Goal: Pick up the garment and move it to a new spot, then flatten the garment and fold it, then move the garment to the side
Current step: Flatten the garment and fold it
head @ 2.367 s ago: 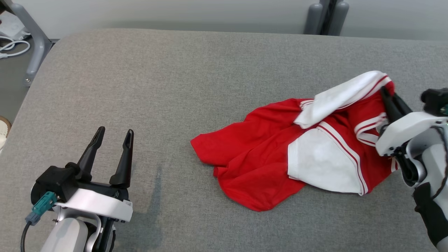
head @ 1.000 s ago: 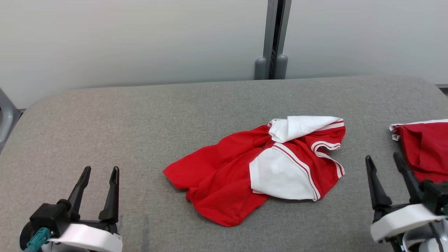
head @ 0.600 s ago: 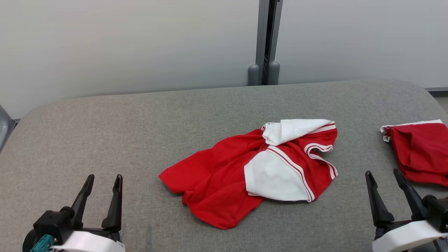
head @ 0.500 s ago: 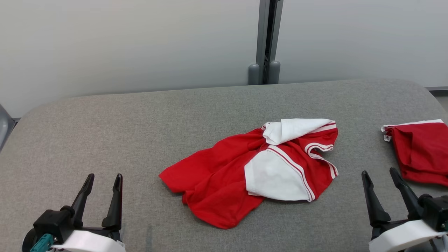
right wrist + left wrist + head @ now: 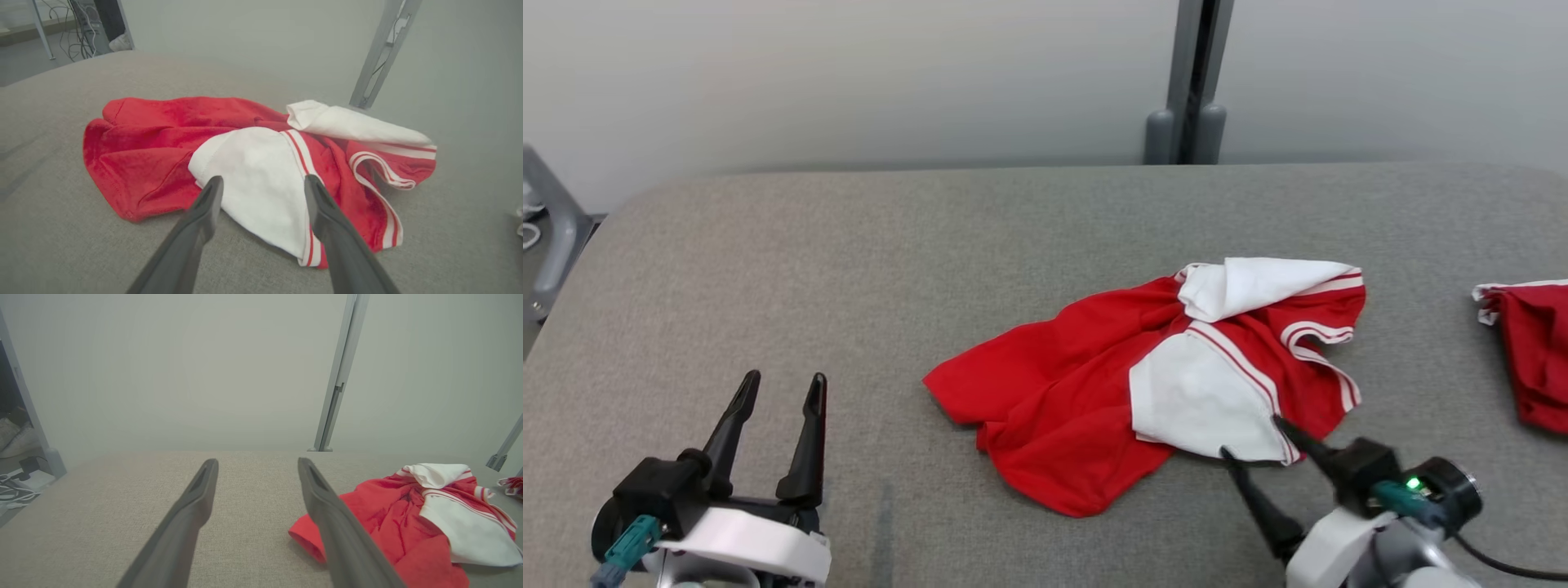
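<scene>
The garment (image 5: 1111, 384) is a red shirt with white sleeves and red-and-white trim, lying crumpled in the middle of the grey padded table (image 5: 849, 269). It also shows in the left wrist view (image 5: 392, 526) and the right wrist view (image 5: 171, 139). My right gripper (image 5: 1250, 437) stands open at the garment's near right edge, its fingertips just over the white sleeve (image 5: 253, 175). Nothing sits between its fingers. My left gripper (image 5: 780, 388) stands open and empty over bare table, well to the left of the garment.
A second red garment (image 5: 1531, 351) lies at the table's right edge. A grey post (image 5: 1192, 90) stands behind the table against a pale wall. A metal frame leg (image 5: 551, 229) stands off the table's left end.
My right gripper has swung in to the left and back toward me, up to the garment's near right edge. The head camera has shifted. The left gripper and the garment have kept their places.
</scene>
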Available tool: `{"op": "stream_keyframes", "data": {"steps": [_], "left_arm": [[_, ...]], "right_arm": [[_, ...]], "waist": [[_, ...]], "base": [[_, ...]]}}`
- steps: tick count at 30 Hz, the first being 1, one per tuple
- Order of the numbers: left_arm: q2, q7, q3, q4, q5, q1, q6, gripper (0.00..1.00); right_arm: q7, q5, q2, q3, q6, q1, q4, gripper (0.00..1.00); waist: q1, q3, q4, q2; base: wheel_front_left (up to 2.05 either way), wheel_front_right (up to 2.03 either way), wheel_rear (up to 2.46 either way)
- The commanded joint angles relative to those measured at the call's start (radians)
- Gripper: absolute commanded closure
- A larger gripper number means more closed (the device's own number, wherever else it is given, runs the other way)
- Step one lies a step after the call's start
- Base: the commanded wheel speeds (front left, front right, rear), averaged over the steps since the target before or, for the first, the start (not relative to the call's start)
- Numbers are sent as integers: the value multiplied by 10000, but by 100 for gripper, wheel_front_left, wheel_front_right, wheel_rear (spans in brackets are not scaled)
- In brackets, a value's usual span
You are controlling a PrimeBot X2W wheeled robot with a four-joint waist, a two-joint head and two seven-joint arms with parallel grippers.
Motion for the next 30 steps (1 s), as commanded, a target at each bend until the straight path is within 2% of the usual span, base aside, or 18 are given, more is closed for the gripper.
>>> {"op": "stream_keyframes", "data": {"steps": [1,3,8,13,14,16,22,30], "left_arm": [[2,-72,-11,65,-39,-249,-58,0],[-59,-121,-64,178,-49,-422,-135,0],[-209,-239,-139,453,-60,-804,-262,0],[-308,-367,-139,730,-53,-1051,-394,0],[-329,-387,-129,781,-50,-1082,-396,0],[-347,-414,-94,846,-33,-1149,-428,0],[-327,-452,58,962,31,-1134,-474,0],[-255,-465,202,962,126,-1008,-474,0]], "right_arm": [[47,4,-139,334,-4,-231,293,0],[11,191,-140,865,-5,-497,789,0],[-163,-192,-326,1880,-5,-1340,2059,0],[-654,-861,-219,2032,-5,-2058,3158,0],[-736,-895,-146,1976,-5,-2117,3336,31],[-944,-967,-46,1719,-5,-2284,3585,100],[-1528,-744,168,1063,-5,-2360,3402,100],[-1769,98,194,-250,-5,-2026,1747,100]], "waist": [[0,257,238,0],[0,430,391,0],[0,857,651,0],[0,1131,780,0],[0,1149,786,0],[0,1184,784,0],[0,1196,582,0],[0,963,81,0]], "base": [[0,0,0],[0,0,0],[0,0,0],[0,0,0],[0,0,0],[0,0,0],[0,0,0],[0,0,0]]}}
